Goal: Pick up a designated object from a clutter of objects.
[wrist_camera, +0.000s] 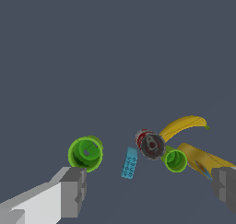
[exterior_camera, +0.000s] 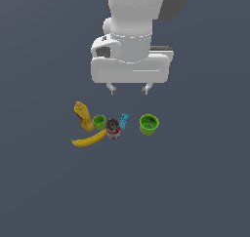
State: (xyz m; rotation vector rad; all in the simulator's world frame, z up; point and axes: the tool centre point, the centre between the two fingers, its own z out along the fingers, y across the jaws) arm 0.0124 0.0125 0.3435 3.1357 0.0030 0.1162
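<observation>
Gripper [exterior_camera: 129, 89] hangs above clutter, jaws spread, empty. Cylindrical red-white can [exterior_camera: 113, 129], dark top: between small green cup [exterior_camera: 99, 121] and flat light-blue piece [exterior_camera: 123, 121]; curved banana [exterior_camera: 89, 140] touching.

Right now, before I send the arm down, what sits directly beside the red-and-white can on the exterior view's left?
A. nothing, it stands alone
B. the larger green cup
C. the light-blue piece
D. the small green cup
D. In the exterior view the small green cup sits just left of the can, between it and the mustard bottle; the light-blue piece and larger green cup lie to the can's right.
</observation>
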